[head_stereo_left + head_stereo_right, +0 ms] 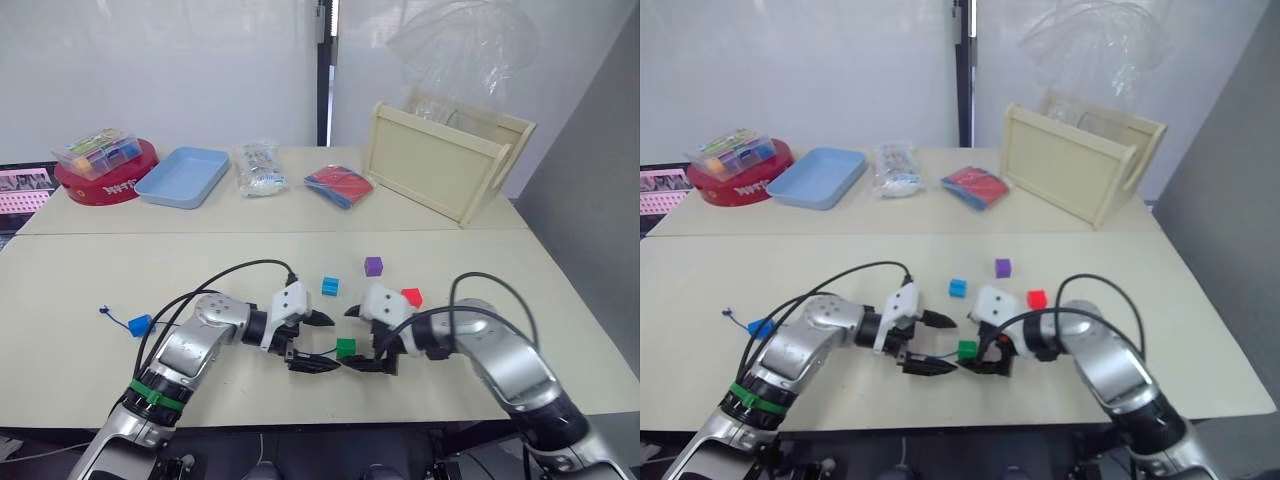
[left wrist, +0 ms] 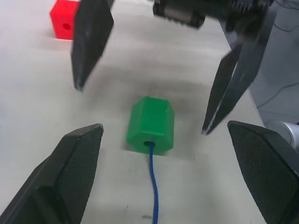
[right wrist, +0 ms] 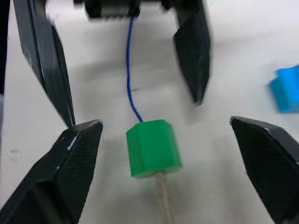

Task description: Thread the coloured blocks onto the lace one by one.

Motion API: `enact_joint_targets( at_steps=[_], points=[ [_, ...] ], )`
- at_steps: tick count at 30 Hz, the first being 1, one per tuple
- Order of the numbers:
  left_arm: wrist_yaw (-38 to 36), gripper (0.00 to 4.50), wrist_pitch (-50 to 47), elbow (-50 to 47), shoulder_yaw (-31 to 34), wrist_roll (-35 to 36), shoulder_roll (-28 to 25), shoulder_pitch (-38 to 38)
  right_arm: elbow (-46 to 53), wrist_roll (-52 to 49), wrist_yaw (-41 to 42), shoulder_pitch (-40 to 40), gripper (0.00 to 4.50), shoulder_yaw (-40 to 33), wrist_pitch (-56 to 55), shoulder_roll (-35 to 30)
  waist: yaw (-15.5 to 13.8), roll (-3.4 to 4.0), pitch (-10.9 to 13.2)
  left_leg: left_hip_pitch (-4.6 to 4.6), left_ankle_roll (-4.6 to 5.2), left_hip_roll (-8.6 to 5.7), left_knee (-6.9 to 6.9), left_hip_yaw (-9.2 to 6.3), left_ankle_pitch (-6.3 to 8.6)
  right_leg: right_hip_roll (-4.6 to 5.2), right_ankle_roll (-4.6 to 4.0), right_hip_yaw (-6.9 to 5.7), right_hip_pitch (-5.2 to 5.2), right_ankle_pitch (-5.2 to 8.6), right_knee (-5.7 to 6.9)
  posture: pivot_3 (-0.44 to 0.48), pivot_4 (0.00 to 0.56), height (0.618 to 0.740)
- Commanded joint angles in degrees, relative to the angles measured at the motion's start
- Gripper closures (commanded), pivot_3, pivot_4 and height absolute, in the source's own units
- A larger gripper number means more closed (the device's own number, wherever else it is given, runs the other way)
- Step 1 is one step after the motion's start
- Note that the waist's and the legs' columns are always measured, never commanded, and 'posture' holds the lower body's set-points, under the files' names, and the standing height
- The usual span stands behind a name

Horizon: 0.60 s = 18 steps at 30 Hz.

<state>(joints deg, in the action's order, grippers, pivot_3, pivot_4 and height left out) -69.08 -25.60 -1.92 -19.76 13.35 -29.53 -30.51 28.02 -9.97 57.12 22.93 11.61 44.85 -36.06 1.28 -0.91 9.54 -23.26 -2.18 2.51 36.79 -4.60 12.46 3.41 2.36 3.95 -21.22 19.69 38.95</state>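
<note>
A green block [image 1: 346,347] lies on the table between my two grippers. The dark-blue lace [image 2: 153,186] enters its hole on the side facing my left gripper [image 1: 331,342]. The lace's pale stiff tip [image 3: 163,196] pokes out on the side facing my right gripper [image 1: 350,339]. Both grippers are open, tip to tip around the block, holding nothing. Just beyond them lie the cyan block [image 1: 330,286], the purple block [image 1: 373,265] and the red block [image 1: 411,297]. A blue block [image 1: 140,325] rests far left, with a short blue cord end [image 1: 104,310] beside it.
Along the back stand a red tin with a clear box of small pieces [image 1: 100,160], a light-blue tray [image 1: 185,175], a plastic packet [image 1: 258,168], a red-and-blue packet [image 1: 338,186] and a wooden crate [image 1: 445,160]. Black cables [image 1: 240,270] loop over my arms.
</note>
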Motion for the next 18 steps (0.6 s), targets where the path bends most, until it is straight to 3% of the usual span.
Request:
enact_joint_targets(
  at_steps=[1, 6, 13, 18],
  points=[
    [0.39, 0.00, 0.42, -1.66, -1.86, -1.40, 0.74, -1.76, 6.66, -3.38, -2.35, -4.19, 0.06, -6.78, 3.12, -1.90, -0.27, 0.00, 0.00, 0.00, 0.00, 0.00, 0.00, 0.00, 0.00, 0.00, 0.00, 0.00, 0.00, 0.00, 0.00, 0.000, 0.150, 0.740],
    [3.21, 0.00, 1.95, 1.66, -3.88, -4.74, 3.34, -3.58, 11.03, -6.25, -5.73, -9.63, 0.06, -10.69, 5.43, -3.17, -0.25, -0.01, 0.01, 0.00, 0.00, -0.02, 0.01, 0.02, 0.00, 0.01, 0.00, 0.02, 0.00, 0.00, 0.00, 0.000, 0.150, 0.740],
    [2.61, 0.00, 2.94, 3.67, -5.89, -7.24, 3.80, -3.78, 12.87, -7.51, -9.34, -13.47, 0.06, -10.69, 5.43, -3.99, -0.28, -0.02, 0.01, 0.02, 0.01, -0.03, 0.01, 0.02, 0.01, 0.00, 0.00, 0.03, 0.01, 0.00, 0.00, 0.000, 0.150, 0.740],
    [2.00, 1.44, 3.37, 4.09, -5.88, -7.31, 3.25, -3.51, 11.65, -8.13, -10.17, -13.66, 0.00, -10.08, 4.09, -4.72, -0.24, -0.02, 0.01, 0.02, 0.01, -0.02, 0.00, 0.02, 0.01, 0.00, 0.00, 0.03, 0.01, 0.00, 0.00, 0.000, 0.150, 0.740]
  ],
)
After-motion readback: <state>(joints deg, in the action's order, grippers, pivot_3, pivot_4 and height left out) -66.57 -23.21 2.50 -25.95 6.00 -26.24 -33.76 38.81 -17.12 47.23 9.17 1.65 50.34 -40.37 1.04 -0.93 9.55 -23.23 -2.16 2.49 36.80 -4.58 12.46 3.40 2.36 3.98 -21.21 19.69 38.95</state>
